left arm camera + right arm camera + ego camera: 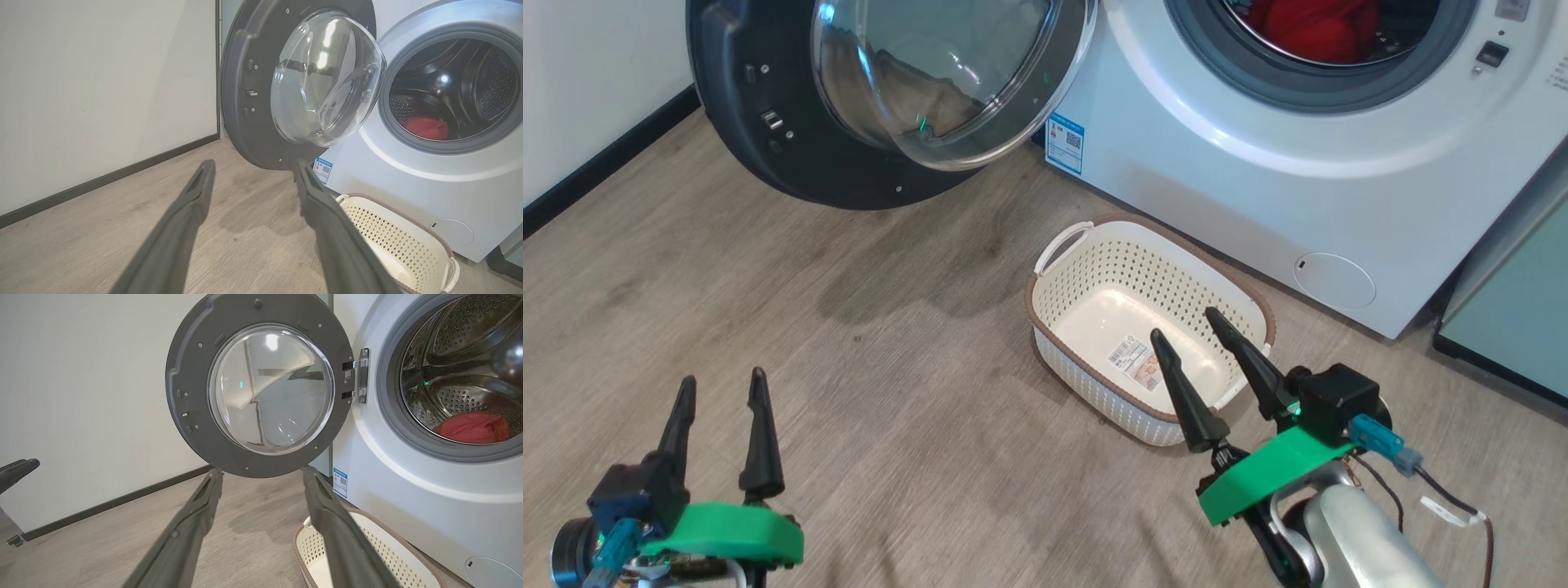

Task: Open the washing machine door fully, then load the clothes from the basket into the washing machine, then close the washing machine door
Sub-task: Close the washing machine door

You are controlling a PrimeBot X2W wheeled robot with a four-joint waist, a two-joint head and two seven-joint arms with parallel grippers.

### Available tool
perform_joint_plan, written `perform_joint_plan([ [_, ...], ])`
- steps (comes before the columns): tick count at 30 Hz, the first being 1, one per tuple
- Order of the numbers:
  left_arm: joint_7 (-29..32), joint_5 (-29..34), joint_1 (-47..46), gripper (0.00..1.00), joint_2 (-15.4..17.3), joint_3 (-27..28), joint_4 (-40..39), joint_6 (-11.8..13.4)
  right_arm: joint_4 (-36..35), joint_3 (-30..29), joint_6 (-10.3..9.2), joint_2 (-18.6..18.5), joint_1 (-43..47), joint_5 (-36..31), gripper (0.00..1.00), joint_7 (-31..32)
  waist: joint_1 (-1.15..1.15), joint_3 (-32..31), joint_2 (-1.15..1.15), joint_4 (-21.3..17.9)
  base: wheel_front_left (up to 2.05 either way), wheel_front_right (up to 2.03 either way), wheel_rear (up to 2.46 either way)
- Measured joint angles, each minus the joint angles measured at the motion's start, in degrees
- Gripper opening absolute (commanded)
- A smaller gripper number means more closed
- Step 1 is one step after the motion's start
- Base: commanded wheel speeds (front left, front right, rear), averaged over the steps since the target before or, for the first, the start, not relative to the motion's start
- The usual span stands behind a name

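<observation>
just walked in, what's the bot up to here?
Laundry loading, nearly done. The washing machine door is swung wide open, and the red clothes lie inside the washing machine. The basket sits on the floor in front of it with nothing in it but its label. Both hands are open and hold nothing: the right hand shows over the basket's near side, the left hand over bare floor. The door is not yet closed.

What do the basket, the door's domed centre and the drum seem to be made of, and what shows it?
The basket looks like matt cream plastic: thin moulded walls with even holes. The washing machine door has a clear, glossy domed centre, glass or clear plastic; reflections show it. The drum looks like polished steel: mirror shine, perforations.
</observation>
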Motion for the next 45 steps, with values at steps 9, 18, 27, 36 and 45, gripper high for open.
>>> perform_joint_plan([
  [9,0.00,0.00,-0.01,1.00,0.00,0.01,0.00,-0.01,-0.02,0.15,0.00,0.00,0.00,0.41,1.00,0.00,0.00,-0.10,0.00,-0.05,0.00,0.00,0.00],
  [18,0.00,-0.02,-0.01,1.00,0.00,0.01,-0.05,0.04,-0.07,-0.01,0.00,0.00,0.01,0.35,1.00,0.00,0.00,-0.09,0.00,0.00,0.00,0.00,0.00],
  [27,0.00,-1.74,-0.14,0.00,0.00,-0.11,-3.19,-0.86,-1.27,-0.25,0.00,0.00,0.24,-1.34,1.00,0.00,0.00,1.83,0.00,0.59,0.00,0.00,0.00],
  [36,0.00,-3.05,-4.58,0.00,-0.37,5.65,-8.09,-3.22,-1.41,-3.07,0.00,-0.03,0.19,-6.94,1.00,0.00,0.00,6.22,0.00,0.82,0.00,0.00,0.00],
  [45,-0.11,-4.26,-18.10,0.00,5.56,15.13,-7.28,-6.47,-4.02,-5.79,0.00,-0.15,0.23,-10.56,1.00,0.00,0.00,8.72,0.00,-0.57,0.00,0.00,0.00],
])
